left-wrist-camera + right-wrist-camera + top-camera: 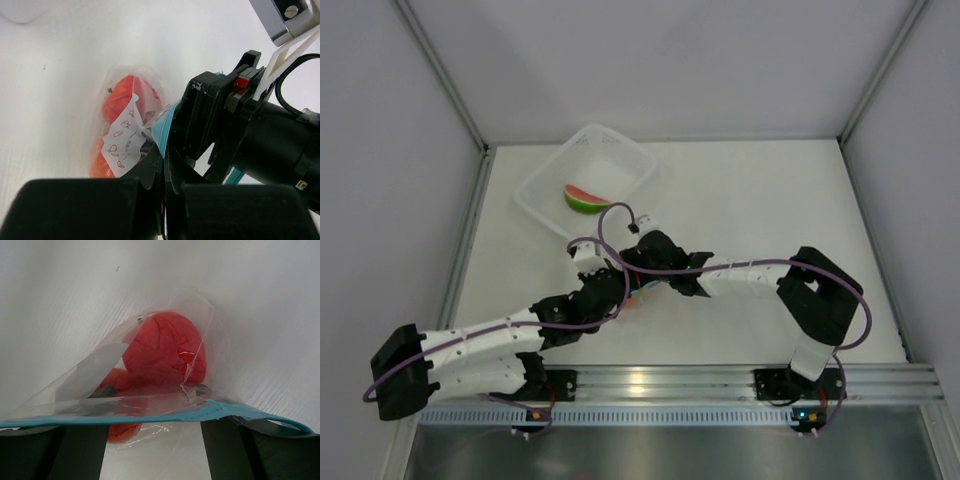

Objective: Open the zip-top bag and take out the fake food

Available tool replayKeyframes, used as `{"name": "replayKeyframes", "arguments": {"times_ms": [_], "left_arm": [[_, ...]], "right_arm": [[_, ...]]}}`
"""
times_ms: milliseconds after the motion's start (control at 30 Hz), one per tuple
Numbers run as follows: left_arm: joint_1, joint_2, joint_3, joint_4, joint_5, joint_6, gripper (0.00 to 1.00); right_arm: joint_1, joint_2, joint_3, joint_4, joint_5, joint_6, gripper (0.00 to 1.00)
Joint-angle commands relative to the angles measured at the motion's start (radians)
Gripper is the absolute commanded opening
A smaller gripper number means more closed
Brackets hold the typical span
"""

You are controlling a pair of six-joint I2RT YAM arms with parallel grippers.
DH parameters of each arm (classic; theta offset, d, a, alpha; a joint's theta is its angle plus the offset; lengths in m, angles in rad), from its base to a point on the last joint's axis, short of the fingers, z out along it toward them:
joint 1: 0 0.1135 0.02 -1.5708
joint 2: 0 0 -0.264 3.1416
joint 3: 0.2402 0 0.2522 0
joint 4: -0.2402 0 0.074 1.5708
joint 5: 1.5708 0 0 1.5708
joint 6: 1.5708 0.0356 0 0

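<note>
Translucent white tub at the back left of the white table

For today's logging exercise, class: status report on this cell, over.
Left fingers shut on bag edge; right fingers apart at zip strip. Tomato and orange fruit inside bag; wedge in basket. Nothing in the way.

In the top view I read the basket at upper centre-left, with the watermelon wedge inside it. Below it, at frame centre, the zip-top bag lies on the table, with the tomato-like ball and the orange fruit inside.
</note>
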Motion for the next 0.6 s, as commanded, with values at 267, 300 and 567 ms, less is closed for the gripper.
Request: {"name": "replayKeyframes", "arguments": {"times_ms": [267,300,567], "left_arm": [[-0.026,-0.013,-0.018,0.208,0.177,-0.091,0.0],[-0.026,-0.017,-0.023,0.211,0.179,-0.092,0.0],[-0.025,-0.05,-0.046,0.211,0.156,-0.092,0.0]], "right_arm": [[0.025,0.138,0.169,0.103,0.128,-0.03,0.72],[0.025,0.137,0.166,0.11,0.159,-0.036,0.7],[0.022,0.13,0.153,0.221,0.015,-0.101,0.68]]}}
